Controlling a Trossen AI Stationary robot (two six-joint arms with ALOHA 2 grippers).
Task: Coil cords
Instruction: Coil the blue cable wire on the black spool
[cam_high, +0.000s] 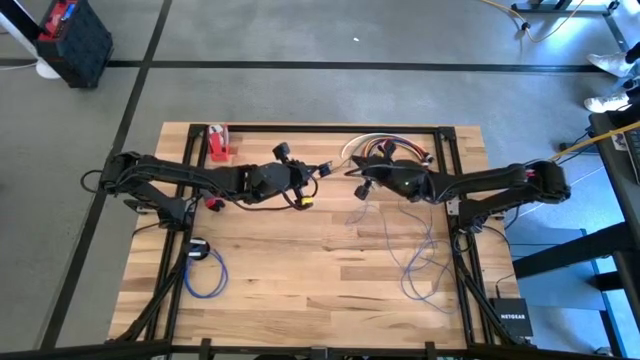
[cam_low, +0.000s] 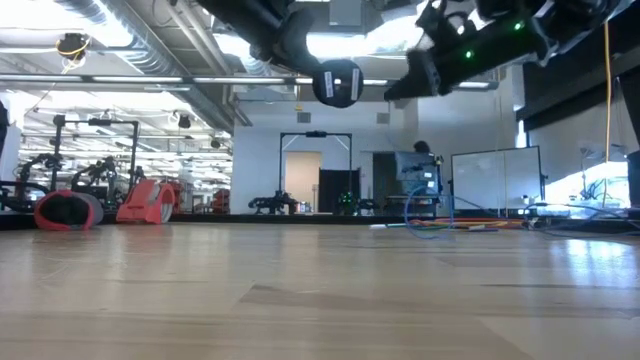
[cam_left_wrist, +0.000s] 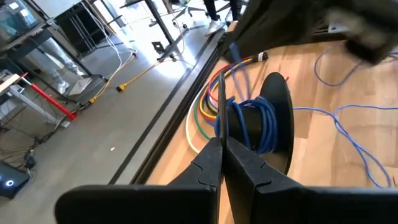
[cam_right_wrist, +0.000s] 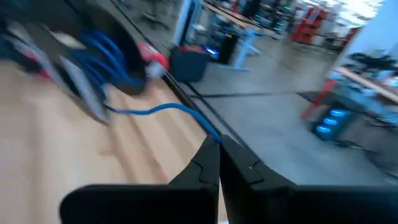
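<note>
The right tool (cam_right_wrist: 219, 144), clamped on the thin blue flexible cord (cam_right_wrist: 163, 110), hangs above the wooden table (cam_high: 300, 260); the cord's loose length trails toward five o'clock. The left tool (cam_left_wrist: 222, 142), shut on the rim of the blue-wound black spool (cam_left_wrist: 273, 118), holds it in the air.

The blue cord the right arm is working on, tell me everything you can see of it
The blue cord is a thin, flexible wire, plastic-coated by the look of it. One stretch lies in loose, uncoiled loops on the wooden table on the right arm's side. From there it rises to the right gripper, whose fingers are shut on it. Beyond the gripper it runs on to a bundle of tight turns wound around a black spool-like piece, held by the shut left gripper.
</note>
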